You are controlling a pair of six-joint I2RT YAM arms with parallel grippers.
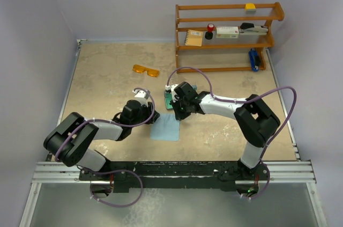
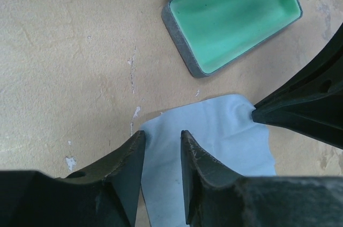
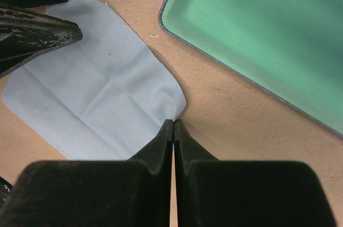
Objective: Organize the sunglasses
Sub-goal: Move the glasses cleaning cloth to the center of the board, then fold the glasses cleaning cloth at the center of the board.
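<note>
The sunglasses [image 1: 146, 70], orange-amber, lie on the table behind both arms, untouched. The blue-grey case [image 2: 236, 17] lies open, its teal inside [image 3: 268, 28] facing up and nothing in it. In front of it lies the light blue cloth [image 1: 165, 129]. My left gripper [image 2: 162, 138] hovers over the cloth's [image 2: 214, 136] back-left corner, jaws part-way apart with cloth showing between them. My right gripper [image 3: 174, 121] is shut, its tips pinching the cloth's [image 3: 96, 87] corner nearest the case, where the fabric is drawn to a point.
A wooden shelf rack [image 1: 228, 36] stands at the back right with small items on its shelves, and a blue object [image 1: 254, 59] on its lowest level. Grey walls close in the table on the left, back and right.
</note>
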